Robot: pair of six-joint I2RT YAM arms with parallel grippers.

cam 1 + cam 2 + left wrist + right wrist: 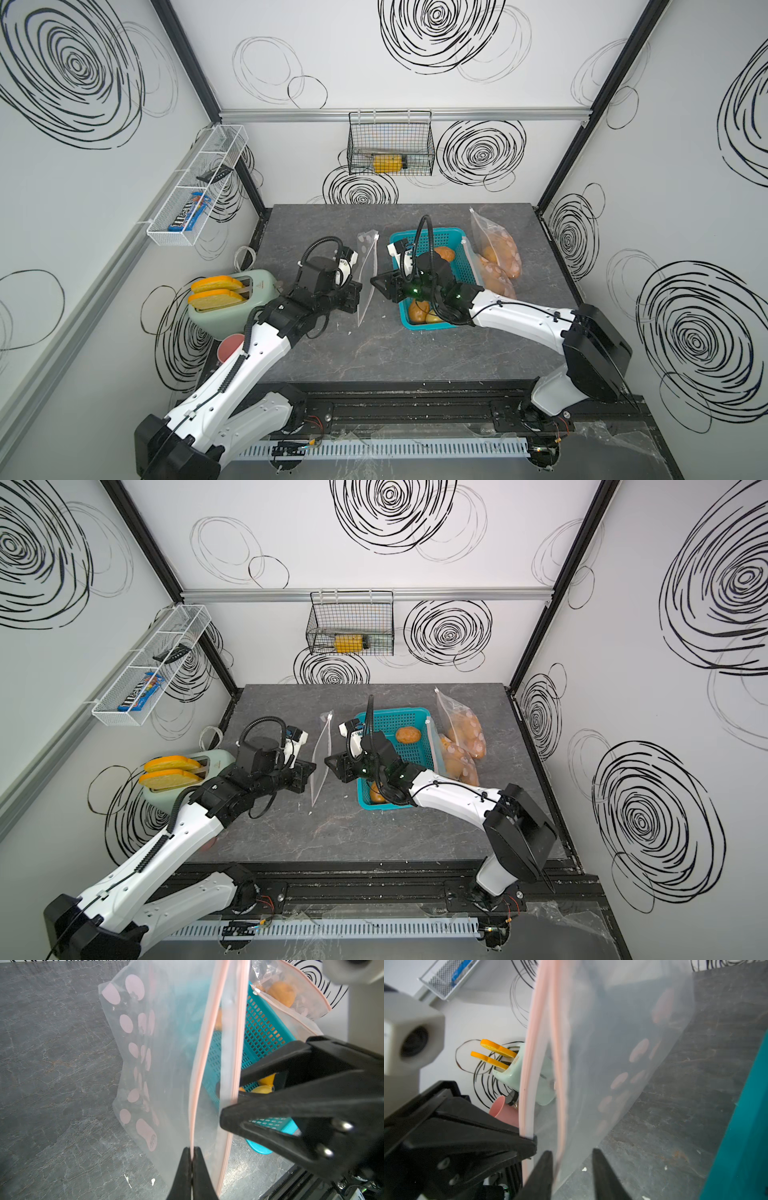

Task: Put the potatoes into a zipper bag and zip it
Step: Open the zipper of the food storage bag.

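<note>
Zipper bag point(365, 274): clear plastic, pink zip strips along the mouth, pink oval prints near the bottom; empty.
Pose: upright and seen edge-on in both top views; mouth slightly parted in the left wrist view.
Place: just beside the blue-green basket point(451, 235), on its left.
Loose potatoes: in the basket. One orange-brown oval point(407, 734) lies at the far end. Two lie together at the near end, one brown point(417, 311), one paler yellow point(433, 318), both partly hidden.
Bagged potatoes point(500, 276): orange-brown, packed inside two filled bags point(484, 226), clear with pink strips, lying flat against the basket's right side; count unreadable.
</note>
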